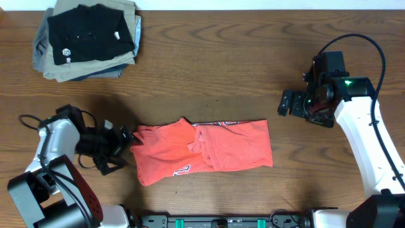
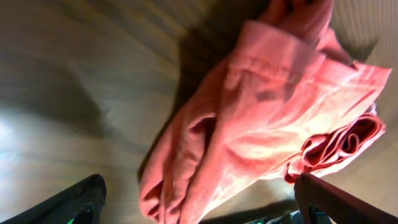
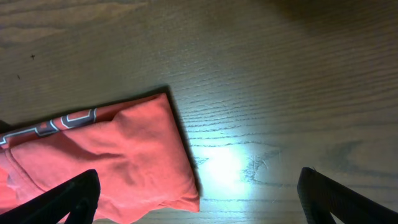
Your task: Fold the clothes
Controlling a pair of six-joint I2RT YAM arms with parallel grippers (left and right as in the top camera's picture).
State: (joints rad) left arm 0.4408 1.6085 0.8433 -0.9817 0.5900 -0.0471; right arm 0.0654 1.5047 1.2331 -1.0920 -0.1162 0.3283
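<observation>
While T-shirt [image 1: 209,152] lies partly folded on table [image 1: 221,69], left gripper [image 1: 124,144] beside it and right gripper [image 1: 288,102] well apart are held wide, nothing grasped.

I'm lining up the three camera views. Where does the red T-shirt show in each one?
Overhead: the red T-shirt lies folded flat at lower centre.
Left wrist: its bunched end fills the centre and right.
Right wrist: its squared end, with a strip of lettering, sits at lower left.
Shared landmark: the wooden table lies under it in all three.
</observation>
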